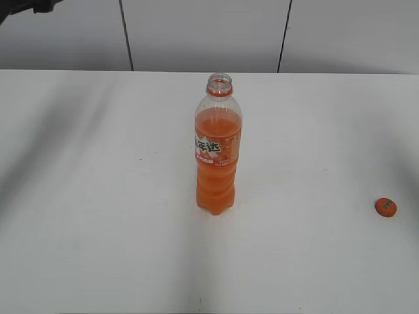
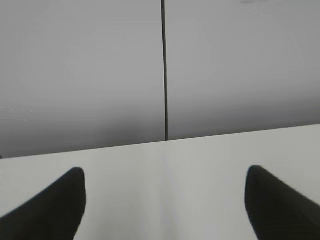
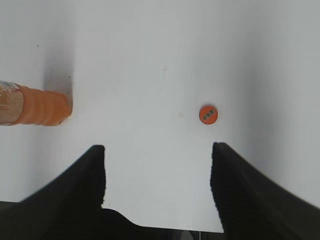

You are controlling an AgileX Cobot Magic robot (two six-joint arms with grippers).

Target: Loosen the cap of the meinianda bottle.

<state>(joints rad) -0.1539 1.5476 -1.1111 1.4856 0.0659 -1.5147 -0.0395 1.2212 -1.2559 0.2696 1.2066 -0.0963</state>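
Orange cap (image 1: 385, 207) is off the bottle, lying flat on the white table (image 1: 98, 229) at far right in the ext. view, well apart from the meinianda bottle (image 1: 218, 147). Bottle stands upright mid-table, neck open, orange ring under the threads, drink level a bit below the shoulder, label w/ white-and-green characters around the middle.

Right wrist view: right gripper (image 3: 157, 150) hangs over the table, jaws spread wide, nothing between them. Cap (image 3: 208, 114) lies just beyond the fingertips, nearer the right-hand finger (image 3: 240, 190) than the left-hand one, top face up w/ a small dark print on it; not touching either finger. Bottle's ribbed lower body (image 3: 35, 106) shows at the left edge of that view, well apart from the claw, casting a soft grey shadow on the table.

Left wrist view: left gripper (image 2: 165, 175) also wide apart and holding nothing; only bare tabletop between the two dark fingertips, no bottle or cap in that frame.

Surface: plain matte white tabletop, a few tiny dark specks, soft arm shadows at left and right in the ext. view. Behind it a pale grey panelled wall (image 1: 203, 33) w/ thin dark vertical seams; one seam (image 2: 164, 70) runs straight down the wall in the left wrist view. A dark bit of rig shows at the top left corner of the ext. view; can't tell what part.
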